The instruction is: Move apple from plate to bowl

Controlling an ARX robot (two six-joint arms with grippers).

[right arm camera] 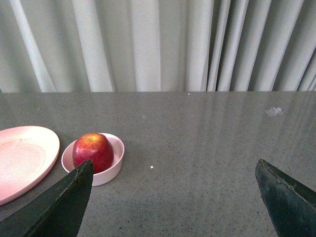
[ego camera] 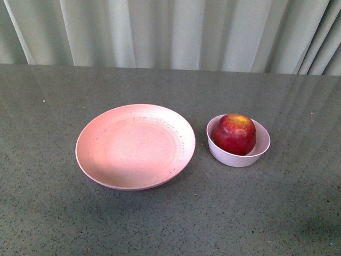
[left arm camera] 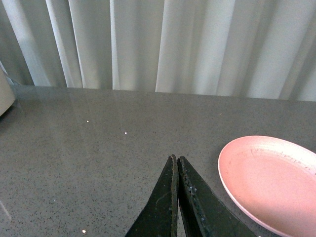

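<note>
The apple (ego camera: 234, 133) sits inside the bowl (ego camera: 261, 147), its dark red skin rising above the rim and its yellowish patch facing up. The bowl stands on the grey speckled desk (ego camera: 170, 218) just beside the plate (ego camera: 135, 146), the two rims close but apart. The plate holds nothing.

The right claw (right arm camera: 173, 197) is spread wide, its two dark fingers far apart with bare desk between them, gripping nothing. Seen from the right wrist, the bowl (right arm camera: 112, 165) with the apple (right arm camera: 93, 151) lies ahead of this claw and just beyond one fingertip (right arm camera: 81, 173), outside the gap between the fingers; the plate (right arm camera: 24, 158) lies further out on that same side.

The left claw (left arm camera: 177, 163) is closed, its two dark fingers pressed together with nothing between them. It hangs over bare desk, and the plate (left arm camera: 269, 182) lies near it, off to one side and slightly ahead; the apple and bowl do not show in that view.

Pale pleated curtains (ego camera: 170, 32) hang behind the desk's far edge.
</note>
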